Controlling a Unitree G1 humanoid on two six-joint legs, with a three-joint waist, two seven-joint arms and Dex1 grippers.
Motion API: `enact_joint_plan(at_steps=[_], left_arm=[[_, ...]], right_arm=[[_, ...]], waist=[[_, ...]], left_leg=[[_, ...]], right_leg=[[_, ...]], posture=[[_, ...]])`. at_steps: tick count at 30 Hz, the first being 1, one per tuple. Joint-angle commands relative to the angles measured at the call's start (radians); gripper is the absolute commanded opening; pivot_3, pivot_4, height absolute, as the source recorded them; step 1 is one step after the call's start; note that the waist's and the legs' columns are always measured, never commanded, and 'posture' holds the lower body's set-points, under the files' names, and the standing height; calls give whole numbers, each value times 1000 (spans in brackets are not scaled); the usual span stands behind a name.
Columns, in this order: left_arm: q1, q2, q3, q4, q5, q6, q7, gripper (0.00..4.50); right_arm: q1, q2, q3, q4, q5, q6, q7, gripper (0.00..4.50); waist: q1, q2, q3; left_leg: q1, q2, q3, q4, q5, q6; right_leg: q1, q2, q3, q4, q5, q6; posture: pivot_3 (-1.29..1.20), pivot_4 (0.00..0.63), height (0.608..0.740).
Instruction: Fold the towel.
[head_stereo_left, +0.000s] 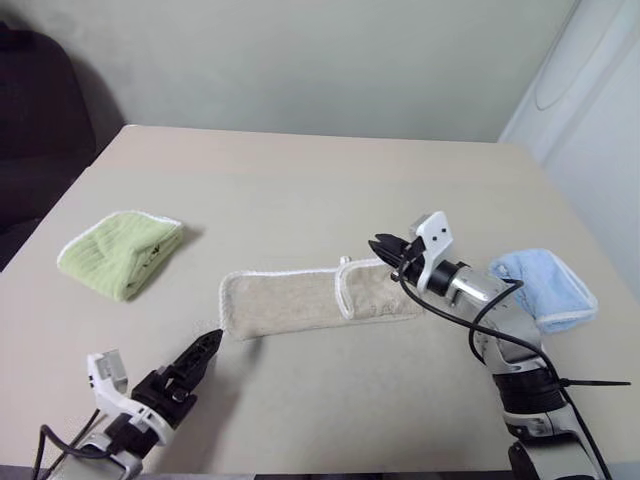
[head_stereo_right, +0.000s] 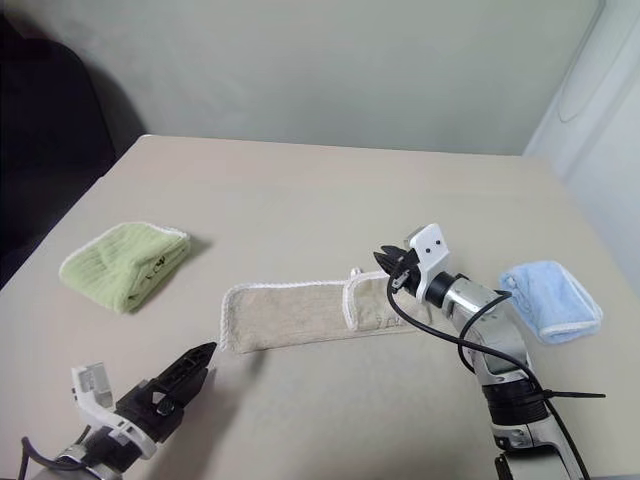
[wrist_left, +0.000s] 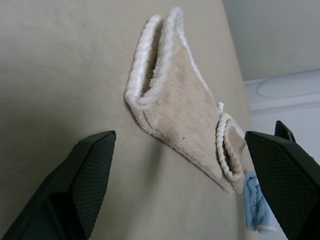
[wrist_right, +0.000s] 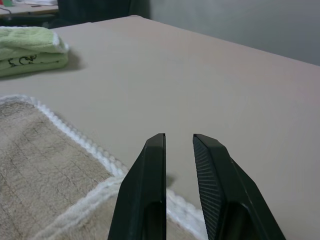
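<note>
Your towel (head_stereo_left: 310, 300) lies folded into a long strip mid-worktop (head_stereo_left: 320, 180), soft and floppy. Left gripper (head_stereo_left: 205, 347), fingers spread wide and empty, sits near its left end; right gripper (head_stereo_left: 385, 248), fingers nearly closed on nothing, over its right end. Pinch the stitched edge there.

The left claw (head_stereo_left: 205, 345) sits low at the near left, its arm reaching forward, its two black fingers (wrist_left: 85, 185) spread wide with nothing between them. The right arm stretches forward and angles leftward, its claw (head_stereo_left: 381, 246) roughly level; its fingers (wrist_right: 150, 190) stand narrowly apart, gripping nothing.
</note>
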Motion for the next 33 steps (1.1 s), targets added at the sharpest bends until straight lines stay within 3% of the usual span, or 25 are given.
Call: enact_joint_plan(at_steps=[1, 5, 12, 17, 29, 32, 33], left_arm=[[-31, 32, -61, 41, -4, 7, 91, 4500], [-92, 43, -112, 58, -13, 0, 161, 4500], [-225, 21, -175, 94, -46, -34, 292, 4500], [-326, 16, -223, 121, -35, -21, 294, 4500], [-394, -7, -271, 215, 31, 15, 241, 4500], [-418, -14, -276, 222, 35, 16, 246, 3936], [-422, -15, -277, 221, 36, 17, 245, 3487]], right_arm=[[-5, 11, -2, -25, -7, -27, -12, 918], [1, 18, 4, -25, -12, -31, -16, 918], [15, 22, -1, -35, -22, -29, -24, 918], [18, 22, 1, -38, -26, -29, -29, 918], [19, 21, -1, -44, -29, -31, -34, 918], [15, 21, 0, -42, -30, -32, -34, 869], [14, 21, 0, -42, -30, -33, -33, 869]], waist=[[1, 0, 0], [10, 6, 1], [31, 10, 2], [39, 10, 2], [43, 10, 2], [45, 10, 2], [45, 9, 2]], left_leg=[[0, 0, 0, 0, 0, 0], [1, -1, 0, 0, 0, 0], [-1, -3, -3, 0, 0, 0], [-2, -7, -6, 0, 1, 0], [-1, -9, -7, 1, 5, 2], [-2, -10, -8, 1, 5, 2], [-3, -10, -8, 1, 5, 2]], right_leg=[[0, 0, 0, 0, 0, 0], [2, -1, 0, 0, 6, -10], [2, -1, 0, 1, 5, -8], [3, -2, 0, 2, 6, -10], [6, -3, 0, 2, 6, -9], [6, -3, 1, 2, 3, -5], [6, -4, 1, 2, 2, -4]], posture=[[0, 150, 740], [0, 150, 740], [0, 150, 740], [0, 150, 740], [0, 150, 740], [0, 150, 740], [0, 150, 740]])
